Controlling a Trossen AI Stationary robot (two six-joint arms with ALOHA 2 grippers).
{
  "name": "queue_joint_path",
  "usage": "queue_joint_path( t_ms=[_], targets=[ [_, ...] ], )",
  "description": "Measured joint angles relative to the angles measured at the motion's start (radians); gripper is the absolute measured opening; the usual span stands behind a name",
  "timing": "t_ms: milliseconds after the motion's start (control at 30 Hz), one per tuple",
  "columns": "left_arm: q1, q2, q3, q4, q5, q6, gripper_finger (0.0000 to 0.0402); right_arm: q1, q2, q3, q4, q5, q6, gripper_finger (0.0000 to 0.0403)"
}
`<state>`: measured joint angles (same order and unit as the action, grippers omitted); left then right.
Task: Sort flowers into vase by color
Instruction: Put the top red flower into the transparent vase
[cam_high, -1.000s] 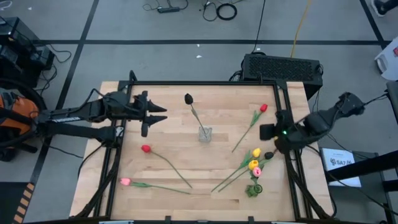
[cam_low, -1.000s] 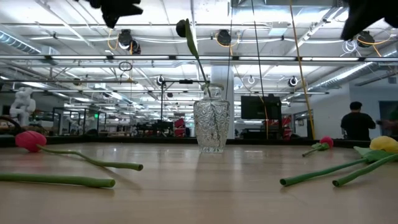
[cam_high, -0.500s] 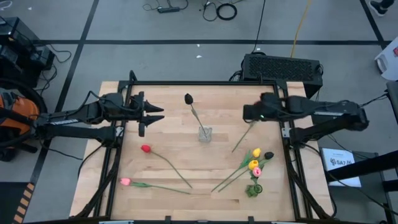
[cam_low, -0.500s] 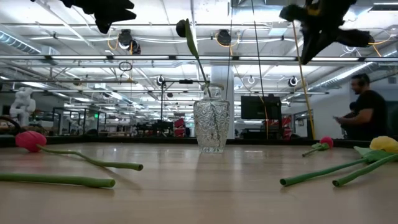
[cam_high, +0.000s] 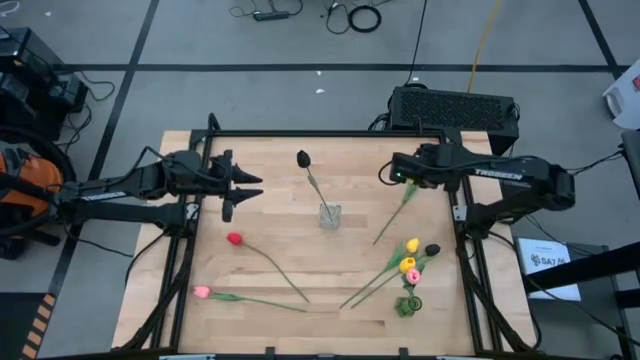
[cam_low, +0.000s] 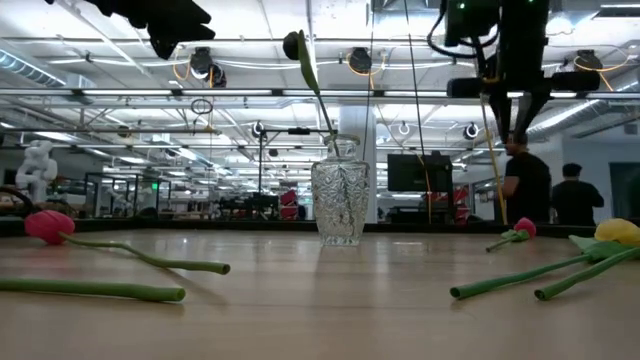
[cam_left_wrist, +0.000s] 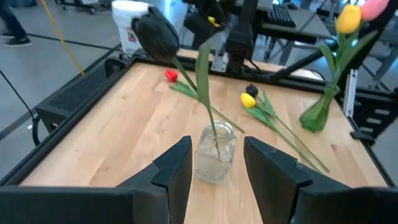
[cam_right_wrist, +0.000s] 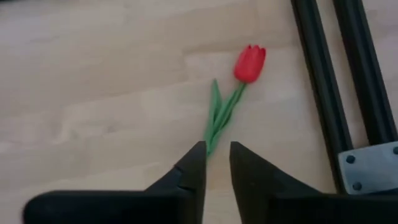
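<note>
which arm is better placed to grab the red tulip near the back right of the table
Right. The right gripper hangs directly above that red tulip, fingers slightly apart over its stem. The left gripper waits across the table, beyond the vase.

I count eight flowers around the one glass vase (cam_high: 329, 214): two black tulips (cam_high: 303, 158), one of them standing in the vase, two red tulips (cam_high: 234, 239), two yellow tulips (cam_high: 411, 245) and two pink tulips (cam_high: 201, 292).

Right gripper (cam_right_wrist: 216, 163) swung over — red tulip (cam_right_wrist: 249, 63).
</note>
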<state>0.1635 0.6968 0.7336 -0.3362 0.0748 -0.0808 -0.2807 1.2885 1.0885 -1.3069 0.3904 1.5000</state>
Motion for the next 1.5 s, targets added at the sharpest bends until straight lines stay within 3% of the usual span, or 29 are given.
queue_joint_path(
  t_ms=[133,233,400,533,833,1100,1267,1433,1500],
  targets=[
    [0.000,0.000,0.000,-0.011,0.012,0.018,0.0153,-0.037,0.041,-0.010,0.005,-0.030,-0.010,0.0108],
    [0.000,0.000,-0.001,-0.011,0.012,0.035,0.0153,-0.055,0.046,-0.091,0.069,-0.096,0.003,0.0131],
    [0.000,0.000,-0.001,-0.013,0.012,0.035,0.0153,-0.053,0.006,-0.327,0.392,-0.229,0.052,0.0143],
    [0.000,0.000,-0.001,-0.014,0.027,0.033,0.0153,-0.047,-0.013,-0.447,0.607,-0.238,0.127,0.0143],
    [0.000,0.000,-0.001,-0.013,0.027,0.009,0.0153,-0.109,0.034,-0.509,0.635,-0.203,0.149,0.0144],
    [0.000,0.000,-0.001,-0.010,0.025,-0.019,0.0153,-0.217,0.135,-0.505,0.719,-0.216,0.031,0.0143],
    [0.001,0.000,-0.001,-0.009,-0.009,-0.038,0.0153,-0.246,0.185,-0.496,0.723,-0.228,-0.070,0.0110],
    [0.001,0.001,-0.001,-0.009,-0.026,-0.044,0.0153,-0.246,0.167,-0.507,0.756,-0.169,-0.111,0.0023],
    [0.001,0.001,-0.001,-0.008,-0.028,-0.044,0.0153,-0.246,0.149,-0.513,0.771,-0.161,-0.137,0.0010]
  ],
)
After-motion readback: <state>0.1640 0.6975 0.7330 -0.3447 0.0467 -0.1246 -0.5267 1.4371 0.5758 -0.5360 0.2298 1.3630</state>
